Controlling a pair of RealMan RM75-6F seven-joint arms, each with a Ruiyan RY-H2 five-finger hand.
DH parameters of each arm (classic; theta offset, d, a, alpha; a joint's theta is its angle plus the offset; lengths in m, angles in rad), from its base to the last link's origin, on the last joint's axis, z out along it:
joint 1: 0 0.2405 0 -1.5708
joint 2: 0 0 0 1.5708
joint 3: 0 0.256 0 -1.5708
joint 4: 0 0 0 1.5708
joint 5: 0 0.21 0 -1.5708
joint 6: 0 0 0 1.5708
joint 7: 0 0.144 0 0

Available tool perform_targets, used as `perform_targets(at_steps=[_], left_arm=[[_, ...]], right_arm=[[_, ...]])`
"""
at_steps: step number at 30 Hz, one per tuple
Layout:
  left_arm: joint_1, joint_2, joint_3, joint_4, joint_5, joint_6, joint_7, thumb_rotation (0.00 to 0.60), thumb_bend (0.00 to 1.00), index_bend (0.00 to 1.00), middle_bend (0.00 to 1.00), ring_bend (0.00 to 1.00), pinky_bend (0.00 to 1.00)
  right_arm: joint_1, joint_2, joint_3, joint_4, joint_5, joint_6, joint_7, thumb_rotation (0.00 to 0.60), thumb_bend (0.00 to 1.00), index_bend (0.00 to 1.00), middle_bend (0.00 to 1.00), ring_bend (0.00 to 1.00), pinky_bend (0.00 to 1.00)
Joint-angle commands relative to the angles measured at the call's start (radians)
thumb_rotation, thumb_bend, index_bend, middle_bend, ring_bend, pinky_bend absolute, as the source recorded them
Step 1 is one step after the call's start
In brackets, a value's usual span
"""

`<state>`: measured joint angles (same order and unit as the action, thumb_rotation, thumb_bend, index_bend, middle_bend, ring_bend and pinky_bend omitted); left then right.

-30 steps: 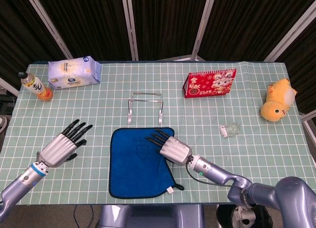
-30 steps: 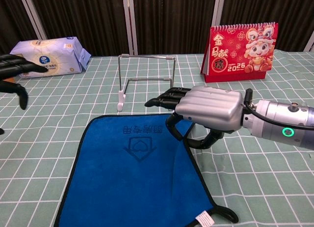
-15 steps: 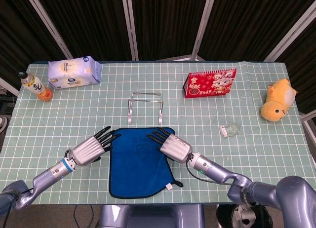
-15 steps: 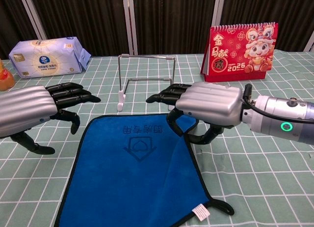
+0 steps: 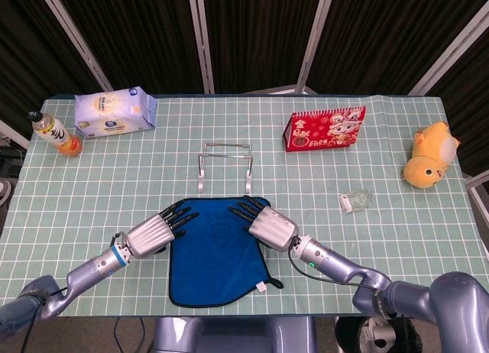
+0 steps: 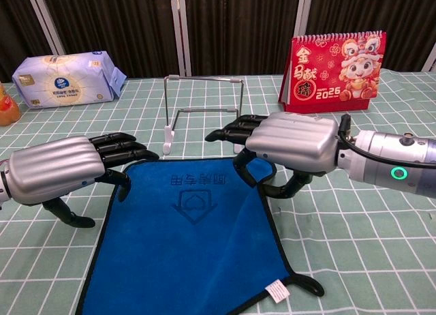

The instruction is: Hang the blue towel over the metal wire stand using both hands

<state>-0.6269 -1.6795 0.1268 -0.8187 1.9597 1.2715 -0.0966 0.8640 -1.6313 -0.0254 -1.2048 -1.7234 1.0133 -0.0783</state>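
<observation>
The blue towel point(image 5: 216, 254) point(image 6: 191, 240) lies flat on the checked cloth near the table's front edge. The metal wire stand point(image 5: 225, 166) point(image 6: 203, 112) stands upright just behind it, bare. My left hand point(image 5: 151, 233) point(image 6: 58, 169) hovers at the towel's far left corner, its dark fingers spread over the edge and holding nothing. Above the far right corner is my right hand point(image 5: 269, 226) point(image 6: 294, 142), fingers stretched toward the stand and thumb curled down beside the towel's right edge. Only the right hand grips the cloth.
A tissue pack point(image 5: 114, 113) point(image 6: 65, 78) and a bottle point(image 5: 53, 133) sit at the back left. A red calendar point(image 5: 325, 128) point(image 6: 337, 68) stands right of the stand. Farther right are a small clear object point(image 5: 355, 201) and a yellow plush toy point(image 5: 432, 156).
My left hand has swung in from the left to the towel's far left corner. The right hand has barely moved. The towel's near right corner has shifted slightly.
</observation>
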Motion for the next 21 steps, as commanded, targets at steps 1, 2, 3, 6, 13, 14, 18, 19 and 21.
perform_targets(at_steps=[1,2,3,6,13,14,18,19,21], left_arm=[[-0.002,-0.012,0.01,0.016,-0.007,0.002,-0.012,0.6,0.14,0.46,0.0,0.0,0.0],[-0.002,-0.017,0.013,0.022,-0.008,0.004,-0.015,0.6,0.14,0.46,0.0,0.0,0.0],[-0.004,-0.023,0.015,0.026,-0.01,0.005,-0.019,0.6,0.14,0.46,0.0,0.0,0.0],[-0.008,-0.037,0.02,0.033,-0.014,0.005,-0.026,0.6,0.14,0.46,0.0,0.0,0.0],[-0.024,-0.057,0.033,0.029,-0.015,-0.009,-0.001,0.6,0.21,0.46,0.0,0.0,0.0],[-0.027,-0.058,0.034,0.025,-0.015,-0.013,0.005,0.6,0.21,0.46,0.0,0.0,0.0],[-0.035,-0.057,0.036,0.002,-0.02,-0.021,0.031,0.6,0.22,0.46,0.0,0.0,0.0],[-0.037,-0.055,0.036,-0.004,-0.022,-0.021,0.035,0.6,0.22,0.46,0.0,0.0,0.0],[-0.04,-0.051,0.037,-0.011,-0.024,-0.022,0.045,0.6,0.26,0.46,0.0,0.0,0.0]], right_arm=[[-0.001,0.001,-0.001,0.002,0.002,-0.002,0.0,0.6,0.5,0.66,0.01,0.0,0.0],[-0.002,0.002,-0.001,0.002,0.003,-0.002,0.0,0.6,0.5,0.66,0.01,0.0,0.0],[-0.003,0.003,-0.002,0.001,0.003,-0.001,0.001,0.6,0.5,0.66,0.01,0.0,0.0],[-0.004,0.006,-0.002,-0.003,0.002,0.001,0.0,0.6,0.5,0.66,0.01,0.0,0.0],[-0.005,0.014,-0.002,-0.019,-0.002,0.007,-0.005,0.6,0.5,0.66,0.01,0.0,0.0],[-0.005,0.015,-0.002,-0.021,-0.002,0.007,-0.006,0.6,0.5,0.66,0.01,0.0,0.0],[-0.007,0.019,-0.005,-0.029,-0.004,0.008,-0.012,0.6,0.5,0.66,0.01,0.0,0.0],[-0.007,0.021,-0.005,-0.03,-0.005,0.008,-0.014,0.6,0.5,0.66,0.01,0.0,0.0],[-0.007,0.024,-0.005,-0.034,-0.006,0.01,-0.017,0.6,0.5,0.66,0.01,0.0,0.0]])
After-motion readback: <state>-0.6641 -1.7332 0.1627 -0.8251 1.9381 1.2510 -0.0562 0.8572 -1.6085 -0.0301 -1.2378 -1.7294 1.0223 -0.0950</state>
